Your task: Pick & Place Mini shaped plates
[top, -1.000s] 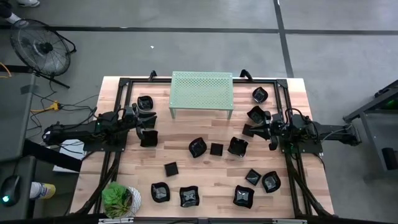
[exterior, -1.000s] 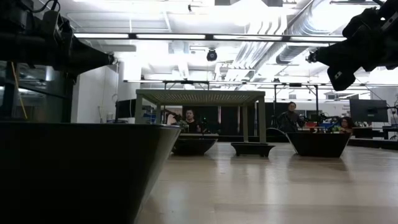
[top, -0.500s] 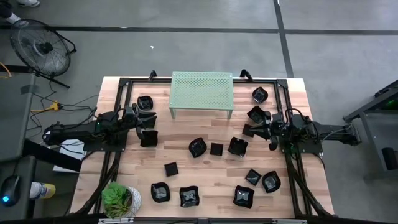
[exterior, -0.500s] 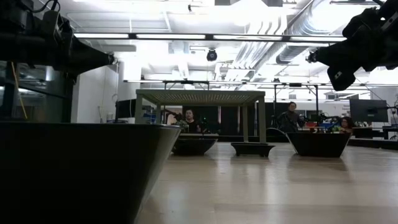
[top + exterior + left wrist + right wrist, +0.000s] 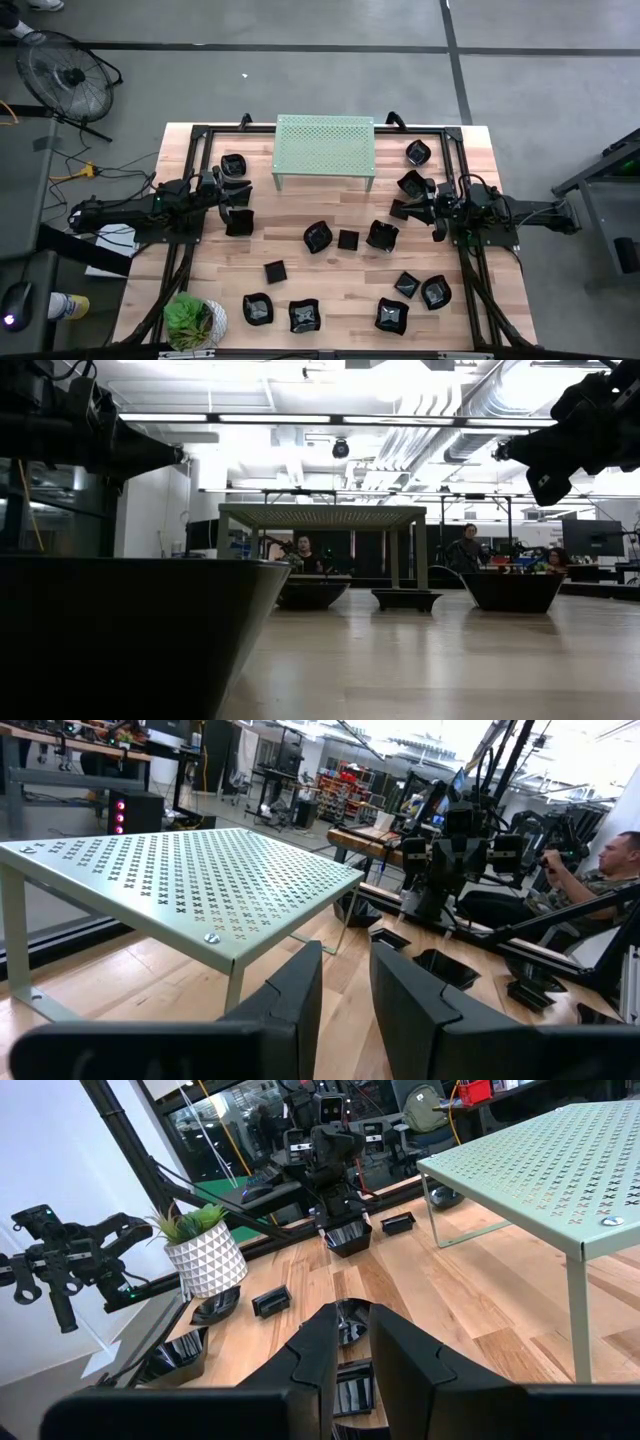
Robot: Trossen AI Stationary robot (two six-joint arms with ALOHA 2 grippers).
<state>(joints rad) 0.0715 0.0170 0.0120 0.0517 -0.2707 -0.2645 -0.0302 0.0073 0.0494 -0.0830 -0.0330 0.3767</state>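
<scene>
Mini shaped plates [image 5: 318,237] empty, scattered on table [image 5: 330,280]; left hand [image 5: 345,995] and right hand [image 5: 353,1342] narrow, empty.

Plates [image 5: 317,236], shelf [image 5: 324,146] on table [image 5: 330,270]

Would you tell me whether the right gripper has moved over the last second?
No. In the high view the right gripper sits at the same spot beside the green shelf, empty.

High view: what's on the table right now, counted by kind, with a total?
Black plates: 15 in view; the left gripper and right gripper may hide more
Green shelf: 1
Potted plant: 1
Total: 17
</scene>
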